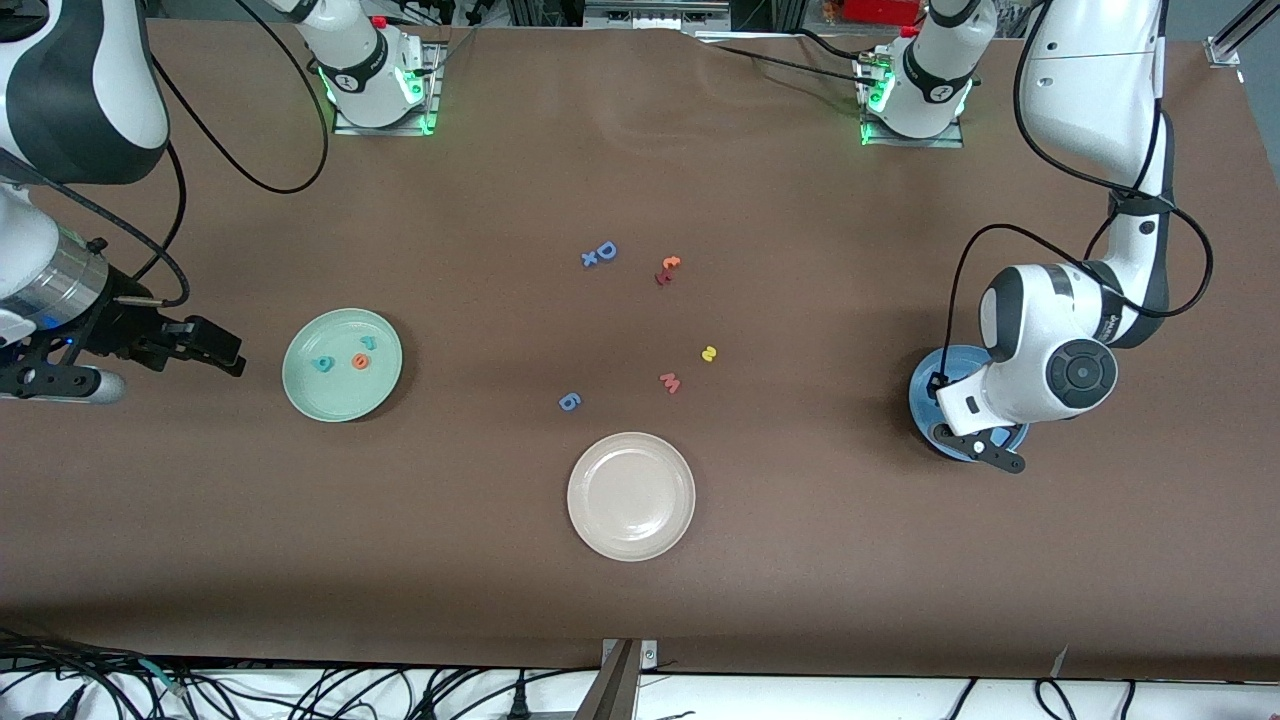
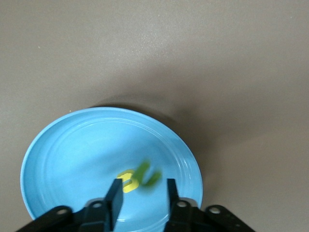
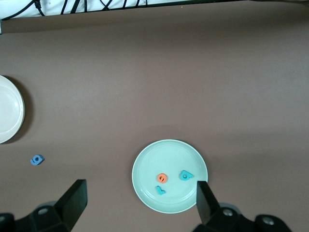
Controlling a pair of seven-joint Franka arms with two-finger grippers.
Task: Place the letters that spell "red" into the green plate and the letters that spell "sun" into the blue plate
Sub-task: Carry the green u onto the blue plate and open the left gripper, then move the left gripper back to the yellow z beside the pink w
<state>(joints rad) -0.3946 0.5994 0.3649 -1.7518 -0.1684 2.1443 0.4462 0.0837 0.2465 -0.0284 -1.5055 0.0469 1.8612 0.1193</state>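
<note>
Blue plate (image 2: 58, 159): our landmark; the yellow u (image 2: 127, 180) and green n (image 2: 147, 175) lie in it.
Left gripper (image 2: 141, 198): over this plate, fingers parted, nothing pinched.
Right gripper (image 3: 140, 200): waits, fingers spread wide, well apart from the blue plate, beside the green plate (image 1: 305, 395).
Yellow s (image 1: 709, 353): on the table, well apart from the blue plate, toward the green one.
Risk: we judge the pink letter (image 1: 670, 382) just beside the s could be nudged or taken instead.

Brown table (image 1: 800, 560): green plate (image 1: 310, 395), blue plate (image 1: 925, 385), beige plate (image 1: 631, 496), loose letters (image 1: 669, 382).
</note>
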